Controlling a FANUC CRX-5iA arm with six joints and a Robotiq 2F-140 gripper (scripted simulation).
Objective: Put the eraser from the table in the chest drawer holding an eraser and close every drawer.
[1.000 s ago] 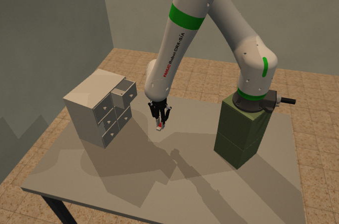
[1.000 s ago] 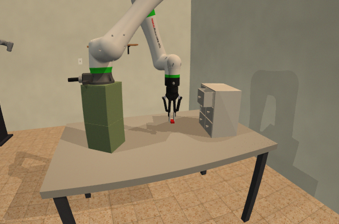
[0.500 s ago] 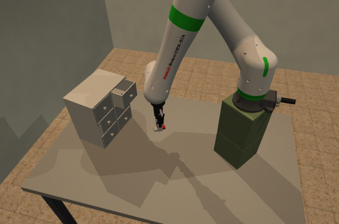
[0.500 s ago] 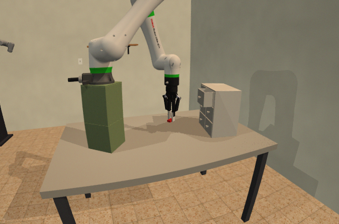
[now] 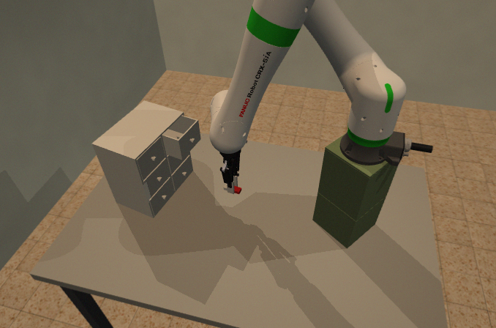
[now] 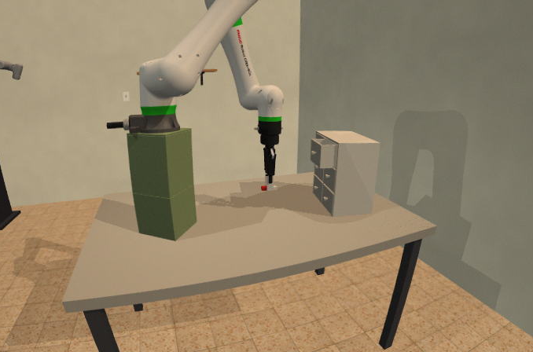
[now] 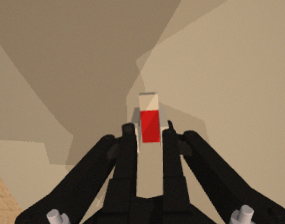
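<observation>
Partly hidden eraser [image 5: 237, 189] [image 6: 263, 188] [image 7: 150, 126] in gripper [image 5: 230, 179] [image 6: 270, 180] [image 7: 149, 116]; drawer contents unclear.

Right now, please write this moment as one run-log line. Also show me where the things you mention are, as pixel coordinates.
end effector [image 5: 232, 189] [image 6: 269, 187] [image 7: 149, 116]: shut on red-and-white block-shaped eraser [image 5: 237, 189] [image 6: 263, 188] [image 7: 150, 126] | grey box-shaped chest [image 5: 121, 170] [image 6: 355, 178]: one upper drawer [image 5: 188, 140] [image 6: 315, 152] open

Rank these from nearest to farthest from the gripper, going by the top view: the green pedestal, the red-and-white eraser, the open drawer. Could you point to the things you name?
1. Red-and-white eraser [image 5: 237, 189] [image 6: 263, 188] [image 7: 150, 126]: held between the fingertips of the gripper [image 5: 231, 187] [image 6: 269, 182] [image 7: 149, 116].
2. Open drawer [image 5: 187, 143] [image 6: 328, 155]: chest's upper row, left of the gripper in the image.
3. Green pedestal [image 5: 339, 193] [image 6: 151, 166]: off to the image's right, under the arm.
</observation>
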